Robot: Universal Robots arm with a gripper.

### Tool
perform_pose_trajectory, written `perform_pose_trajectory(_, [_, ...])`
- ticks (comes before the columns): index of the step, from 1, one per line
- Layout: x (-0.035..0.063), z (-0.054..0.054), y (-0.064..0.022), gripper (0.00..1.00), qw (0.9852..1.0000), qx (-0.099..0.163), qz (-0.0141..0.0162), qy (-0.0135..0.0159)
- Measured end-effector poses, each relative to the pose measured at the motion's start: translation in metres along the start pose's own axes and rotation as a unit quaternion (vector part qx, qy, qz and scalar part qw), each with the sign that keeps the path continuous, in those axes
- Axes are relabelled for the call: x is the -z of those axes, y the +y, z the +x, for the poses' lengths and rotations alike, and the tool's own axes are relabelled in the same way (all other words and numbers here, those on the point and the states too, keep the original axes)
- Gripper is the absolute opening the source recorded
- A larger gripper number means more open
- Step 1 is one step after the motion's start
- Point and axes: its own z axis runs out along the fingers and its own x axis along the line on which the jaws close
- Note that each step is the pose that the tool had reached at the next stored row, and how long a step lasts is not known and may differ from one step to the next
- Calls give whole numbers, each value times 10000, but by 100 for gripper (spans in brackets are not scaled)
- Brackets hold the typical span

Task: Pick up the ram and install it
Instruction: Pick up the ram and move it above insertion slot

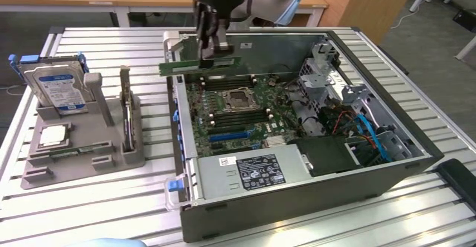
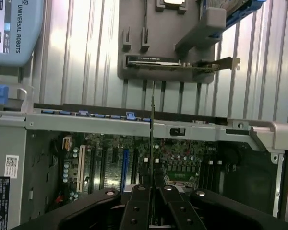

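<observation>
Grips the ram [image 1: 195, 66] in the claw [image 1: 215, 54], jaws pinched together on the stick's upper edge near its middle. Holds it level and on edge in the air above the far end of the open computer case [image 1: 297, 202], over the motherboard [image 1: 246, 119] and clear of it, not yet seated in any slot.

From the wrist: ram [image 2: 152, 139] edge-on, a thin line running out from the claw [image 2: 152, 194] across the computer case [image 2: 86, 122] rim.

Beside the computer case, toward the exterior view's left, on the slatted worktop [image 1: 97, 202]: a grey holder [image 1: 82, 169] carrying a blue-labelled hard drive [image 1: 56, 88], a square silver CPU chip [image 1: 52, 136] and an expansion card [image 1: 128, 116] standing on edge.

Inside the computer case, at the end nearest the exterior camera: a labelled power supply [image 1: 249, 172].
</observation>
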Motion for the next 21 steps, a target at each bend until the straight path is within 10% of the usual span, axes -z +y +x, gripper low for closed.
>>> perform_pose_trajectory(21, [75, 41, -688, 13, 9999, 29, 1, -106])
